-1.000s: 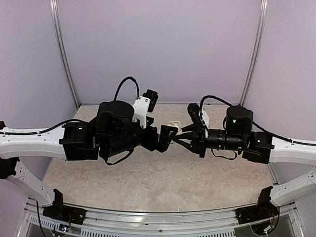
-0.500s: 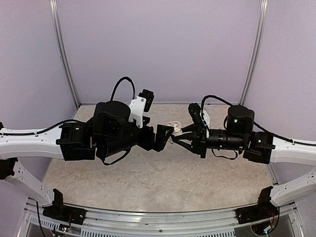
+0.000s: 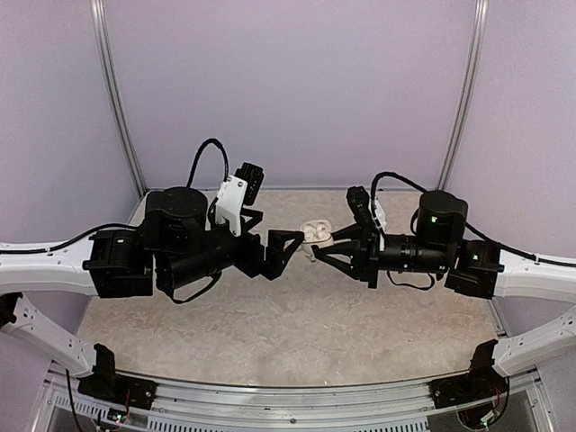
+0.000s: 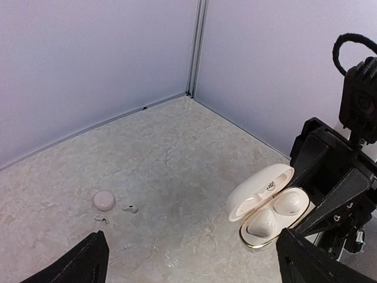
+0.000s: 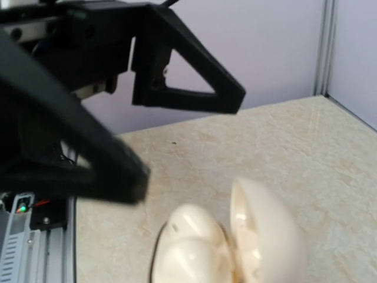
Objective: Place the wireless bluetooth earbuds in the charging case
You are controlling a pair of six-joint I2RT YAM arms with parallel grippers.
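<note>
The charging case (image 4: 268,209) is a small white clamshell with its lid (image 4: 259,190) swung open. It is held above the table and its two wells show as pale rounded shapes. My right gripper (image 3: 317,246) is shut on the case (image 3: 315,231), and its black fingers (image 4: 336,194) clamp the base from the right. The case fills the bottom of the right wrist view (image 5: 194,242). Two tiny white earbuds (image 4: 131,208) (image 4: 101,220) lie on the table. My left gripper (image 4: 194,265) is open and empty, to the left of the case (image 3: 279,252).
A round flat whitish puck (image 4: 104,200) lies on the table right beside the earbuds. Purple walls meet at a corner post (image 4: 197,47) behind them. The left gripper's finger (image 5: 188,79) hangs just in front of the held case.
My left gripper has pulled back to the left, away from the case, and the gap between the two grippers has widened. The case now shows open. The right arm has barely moved.
</note>
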